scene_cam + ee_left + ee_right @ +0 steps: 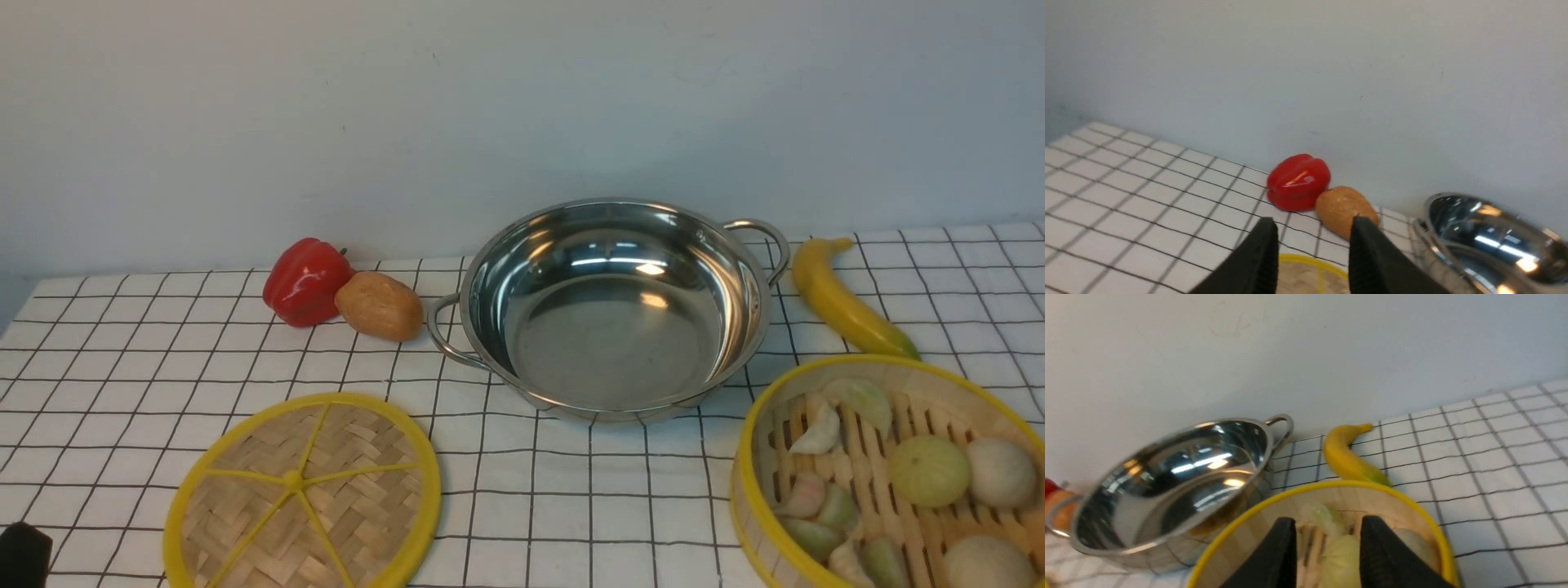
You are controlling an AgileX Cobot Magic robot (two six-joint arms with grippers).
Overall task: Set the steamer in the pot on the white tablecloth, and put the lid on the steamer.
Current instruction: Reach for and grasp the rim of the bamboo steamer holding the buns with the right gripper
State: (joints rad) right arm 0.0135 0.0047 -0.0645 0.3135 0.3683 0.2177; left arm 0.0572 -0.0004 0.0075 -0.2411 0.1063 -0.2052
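Closest in on the robot's left, the lid (302, 490) is lying flat on the white tablecloth (571, 506) that is covering the desk, its yellow spokes facing up. The left fingers (1257, 261) are hovering off the lid's near left side; they are standing apart and gripping nothing. A dark shape at the front view's lower left corner is too cut off to identify.

Closest in on the right, the steamer (865, 359) is sitting on the cloth with dumplings and pale buns (928, 471) resting on its slatted floor. The right fingers (1278, 555) are hanging short of it, also parted and closing on nothing.

Farther back and between the two, the pot (612, 343) is standing on the cloth, its shiny inside catching the lights. It is lying close to the steamer, though the front view is showing a strip of cloth between them.

Beyond that, a brown potato (380, 306) is sitting just beside the pot's left handle and touching a red pepper (306, 282). A yellow banana (841, 302) is lying near the right handle, behind the steamer. A plain pale wall (490, 106) is closing off the back.
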